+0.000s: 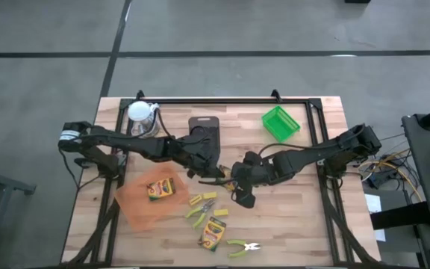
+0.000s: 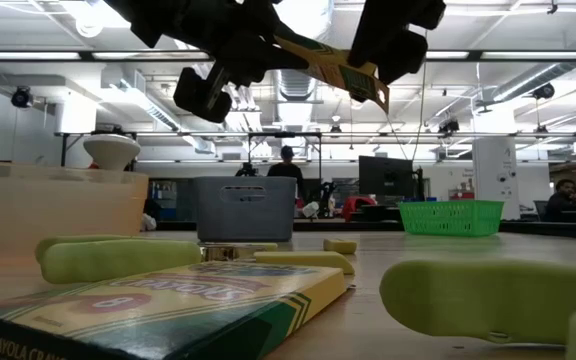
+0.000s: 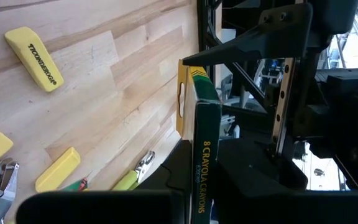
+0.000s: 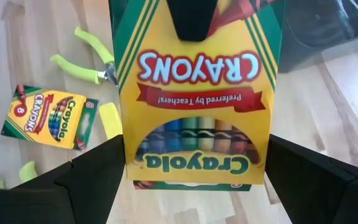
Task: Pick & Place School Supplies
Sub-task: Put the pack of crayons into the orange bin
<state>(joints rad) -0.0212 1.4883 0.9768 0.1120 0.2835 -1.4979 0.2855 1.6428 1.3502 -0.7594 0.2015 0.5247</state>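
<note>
Crayon box held: raised above mid-table, between the two arms, clear of the wood; this crayon box (image 4: pixel 194 93) is pinched at its bottom end by the left gripper (image 1: pixel 216 173), whose fingers are clamped tight on the thin cardboard.
Left arm: reaches in from the left side of the table; its wrist view shows the box edge-on, narrow spine toward the camera.
Right gripper (image 4: pixel 191 180): just beside the box, fingers spread wide on either side of its broad printed face, not yet touching it as far as I can tell.
Handling, judged: light, thin cardboard, stiff along the edges but crushable on the broad faces; glossy print likely a bit slippery. Best taken across the narrow thickness, near the middle, with modest squeeze.
Other supplies on table: second crayon box (image 1: pixel 160 190) lying in the orange tray (image 1: pixel 136 205); third crayon box (image 1: pixel 213 232) flat on the wood nearer the front; lime-handled pliers (image 1: pixel 239 247) beside it; yellow erasers (image 1: pixel 198 199) between them.
Further right: green basket (image 1: pixel 281 124) toward the back, apart from everything else.
</note>
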